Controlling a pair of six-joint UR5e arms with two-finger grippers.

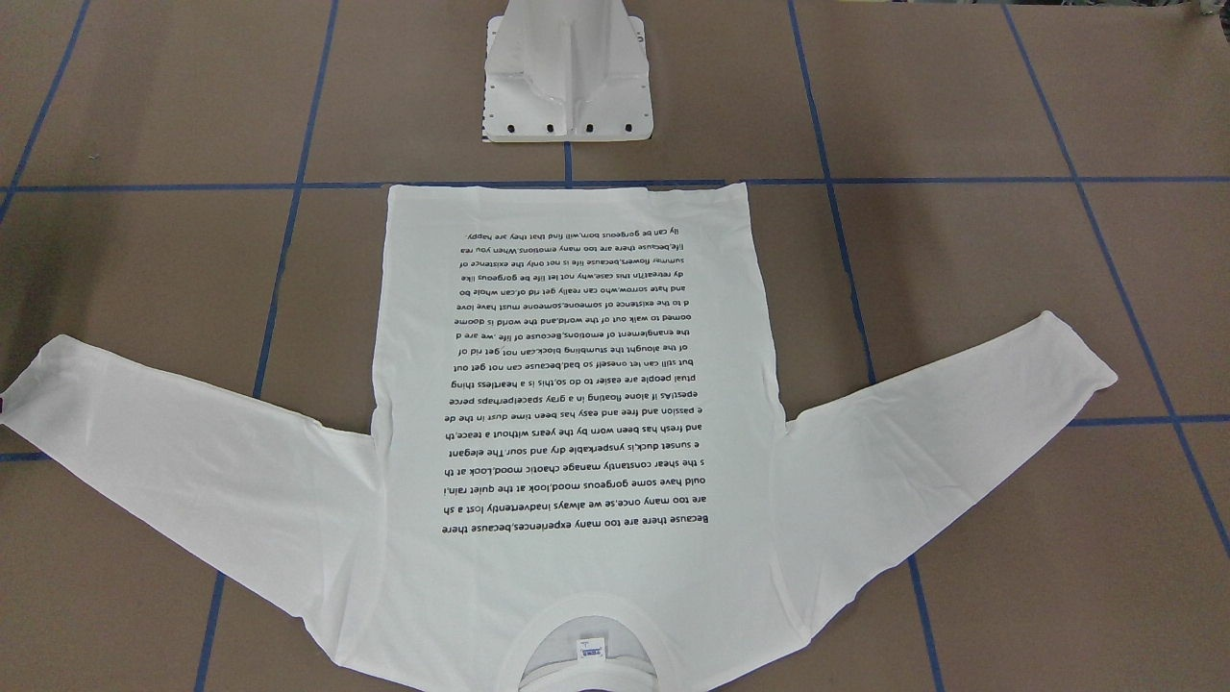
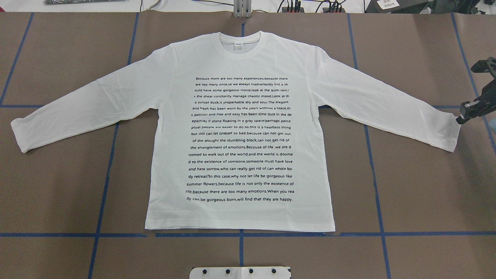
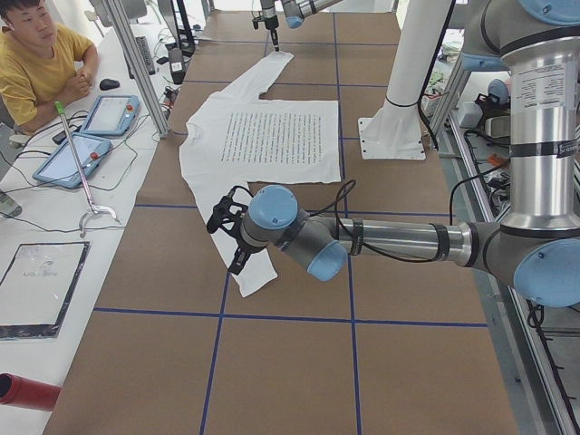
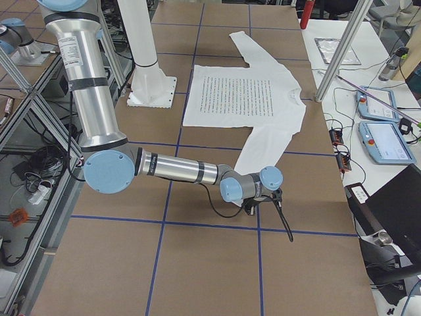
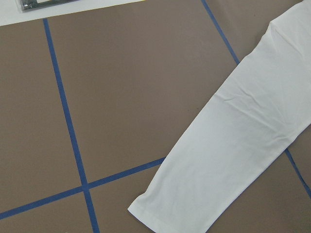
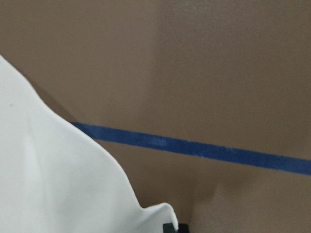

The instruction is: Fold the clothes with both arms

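The white long-sleeved T-shirt (image 2: 240,135) lies flat on the brown table, text side up, collar at the far side, both sleeves spread out. It also shows in the front view (image 1: 577,384). My right gripper (image 2: 460,119) is low at the right sleeve's cuff (image 2: 445,128). In the right wrist view the cloth (image 6: 48,184) rises off the table to a black fingertip (image 6: 170,228). My left gripper (image 3: 228,237) hangs over the left sleeve near its cuff (image 3: 258,276); it is open. The left wrist view shows that sleeve (image 5: 233,145) lying flat.
The white metal pedestal (image 1: 567,77) stands at the robot's side of the shirt's hem. Blue tape lines cross the table. An operator (image 3: 36,54) sits past the far edge by two tablets (image 3: 72,159). Aluminium posts stand along that edge (image 4: 335,59).
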